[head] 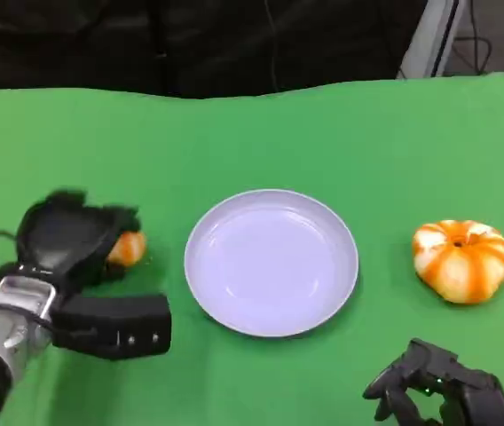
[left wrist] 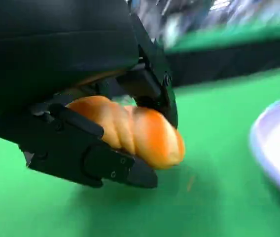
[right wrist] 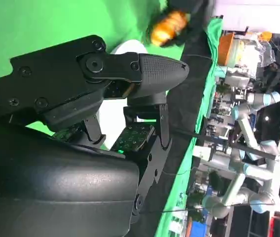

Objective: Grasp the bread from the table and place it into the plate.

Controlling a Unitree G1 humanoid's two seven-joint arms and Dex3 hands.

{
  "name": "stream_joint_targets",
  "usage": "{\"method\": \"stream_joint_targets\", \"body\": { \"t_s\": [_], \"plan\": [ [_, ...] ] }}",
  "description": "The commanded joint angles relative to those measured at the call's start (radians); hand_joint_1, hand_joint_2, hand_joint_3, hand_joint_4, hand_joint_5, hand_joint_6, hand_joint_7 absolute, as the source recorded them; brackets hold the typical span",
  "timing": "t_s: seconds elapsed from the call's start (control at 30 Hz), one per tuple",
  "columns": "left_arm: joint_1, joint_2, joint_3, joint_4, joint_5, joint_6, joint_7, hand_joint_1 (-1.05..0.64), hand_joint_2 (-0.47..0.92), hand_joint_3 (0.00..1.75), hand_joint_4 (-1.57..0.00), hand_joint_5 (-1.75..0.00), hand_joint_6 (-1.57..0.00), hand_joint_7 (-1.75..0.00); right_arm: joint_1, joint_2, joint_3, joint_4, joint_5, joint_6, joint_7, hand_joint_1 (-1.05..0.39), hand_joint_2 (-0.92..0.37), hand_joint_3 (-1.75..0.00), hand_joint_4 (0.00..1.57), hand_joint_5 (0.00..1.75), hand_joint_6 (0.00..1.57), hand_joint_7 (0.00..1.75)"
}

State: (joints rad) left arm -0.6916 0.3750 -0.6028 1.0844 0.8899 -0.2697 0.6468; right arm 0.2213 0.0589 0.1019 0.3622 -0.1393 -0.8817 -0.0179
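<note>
The bread [head: 129, 248], a golden-orange twisted roll, is gripped by my left hand [head: 67, 238] at the table's left, a short way left of the plate [head: 270, 266]. In the left wrist view the fingers [left wrist: 90, 159] close over and under the roll [left wrist: 142, 132], which hangs just above its shadow on the cloth. The plate's pale lilac rim [left wrist: 277, 143] lies beyond it, with nothing on it. My right hand [head: 436, 383] hovers at the front right, holding nothing, its fingers [right wrist: 145, 69] closed together. The right wrist view shows the bread [right wrist: 168, 27] far off.
An orange-and-white pumpkin [head: 461, 259] sits right of the plate, just beyond my right hand. Green cloth [head: 261, 133] covers the table, whose far edge meets a dark backdrop.
</note>
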Motion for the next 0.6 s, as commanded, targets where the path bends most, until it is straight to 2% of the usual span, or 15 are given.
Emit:
{"method": "stream_joint_targets", "body": {
  "t_s": [0.03,0.27,0.33,0.47,0.6],
  "plan": [
    [-0.003,0.028,-0.014,-0.019,0.019,0.000,0.041,-0.22,0.79,0.32,-0.83,-1.74,-0.68,-1.60,0.000,-0.011,-0.005,0.005,0.018,-0.009,0.001,-0.68,-0.92,-0.44,0.84,1.56,0.90,1.20],
    [-0.003,0.029,-0.019,-0.019,0.016,0.001,0.044,-0.22,0.79,0.32,-0.83,-1.75,-0.67,-1.62,0.000,-0.012,-0.004,0.006,0.019,-0.009,0.001,-0.68,-0.92,-0.44,0.84,1.55,0.90,1.20],
    [0.018,0.057,-0.015,-0.079,0.025,-0.003,0.076,-0.22,0.79,0.33,-0.82,-1.75,-0.65,-1.64,-0.003,-0.011,-0.004,0.009,0.019,-0.011,0.001,-0.68,-0.92,-0.44,0.84,1.55,0.90,1.20],
    [0.037,0.077,-0.014,-0.130,0.036,-0.002,0.104,-0.21,0.77,0.36,-0.83,-1.75,-0.75,-1.41,-0.003,-0.010,-0.004,0.010,0.021,-0.010,0.001,-0.68,-0.91,-0.45,0.85,1.55,0.90,1.20],
    [0.041,0.079,-0.012,-0.138,0.038,0.000,0.102,-0.21,0.76,0.37,-0.83,-1.75,-0.76,-1.37,-0.003,-0.011,-0.004,0.010,0.021,-0.011,0.001,-0.68,-0.91,-0.46,0.85,1.55,0.90,1.20]
  ]
}}
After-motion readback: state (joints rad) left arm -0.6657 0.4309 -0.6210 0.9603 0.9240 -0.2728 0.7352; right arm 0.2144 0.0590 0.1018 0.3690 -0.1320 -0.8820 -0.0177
